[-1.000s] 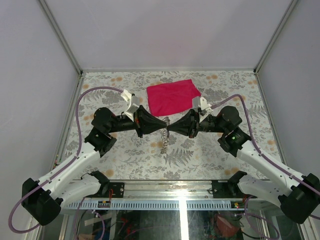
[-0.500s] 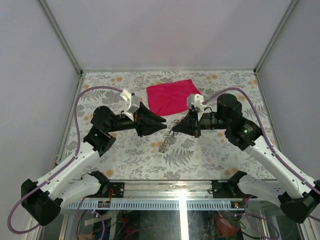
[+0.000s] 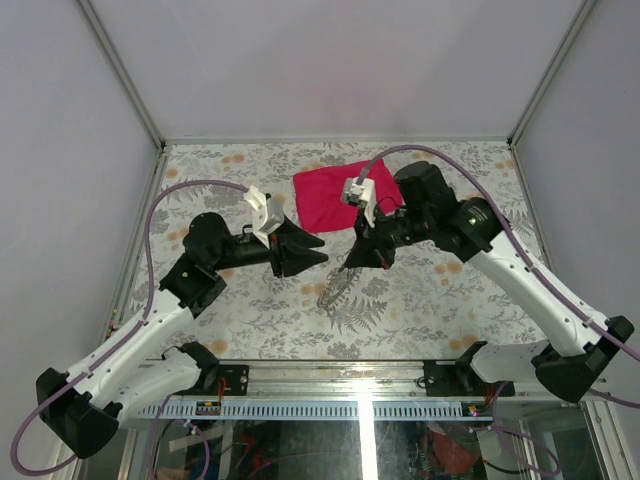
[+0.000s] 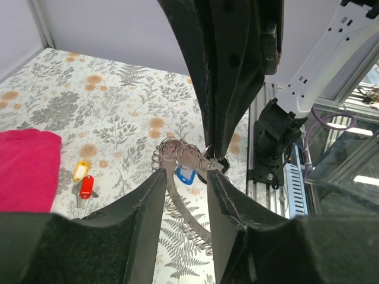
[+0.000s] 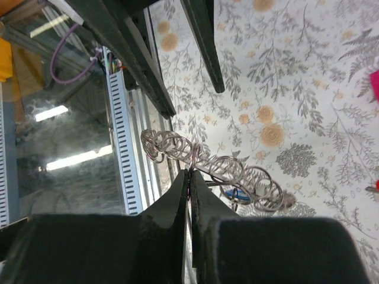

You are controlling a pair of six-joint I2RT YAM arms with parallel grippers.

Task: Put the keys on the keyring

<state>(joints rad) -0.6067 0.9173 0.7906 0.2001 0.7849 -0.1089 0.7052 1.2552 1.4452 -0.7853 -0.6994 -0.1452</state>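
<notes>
Moved since before: the left gripper [image 3: 318,250] has let go and backed off, jaws parted, empty. The right gripper [image 3: 352,262] has swung in and dipped, pinched tight on the keyring [image 3: 335,285], whose linked silver rings trail down toward the table [image 3: 200,180]. A blue-tagged key [image 4: 185,176] seems hung on it. The yellow-tagged key [image 4: 81,171] and red-tagged key [image 4: 86,186] lie loose near the pink cloth [image 3: 345,193], so two are probably left to thread.
</notes>
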